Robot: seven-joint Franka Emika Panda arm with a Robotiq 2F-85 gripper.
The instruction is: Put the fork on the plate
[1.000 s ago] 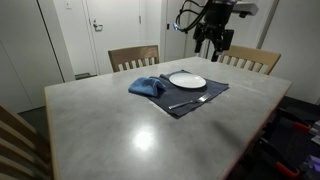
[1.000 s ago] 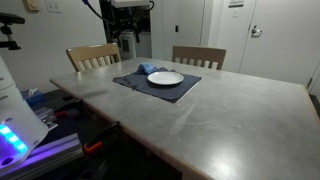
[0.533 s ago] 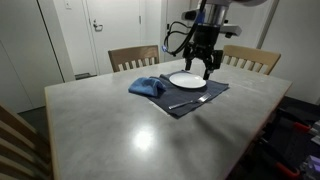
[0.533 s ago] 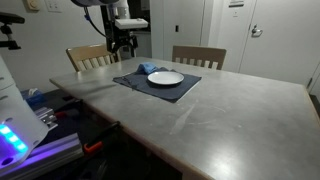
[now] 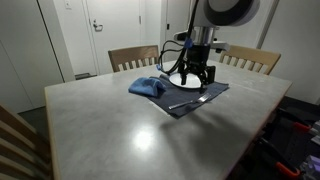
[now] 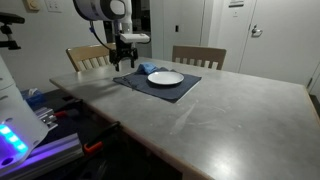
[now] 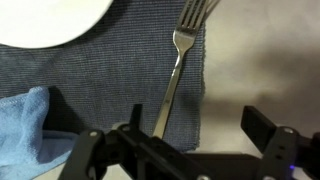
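A silver fork lies on the dark blue placemat near its edge, tines pointing away from me; it also shows in an exterior view. The white plate sits beside it on the mat and shows in both exterior views. My gripper hangs open and empty just above the mat, with the fork's handle running under its left finger. It shows in both exterior views.
A crumpled blue cloth lies on the mat's corner next to the plate, also in the wrist view. The grey table has wooden chairs behind it. Doors stand at the back.
My gripper has come down from high above the table to just over the placemat and fork. The fork, plate and cloth have not moved.
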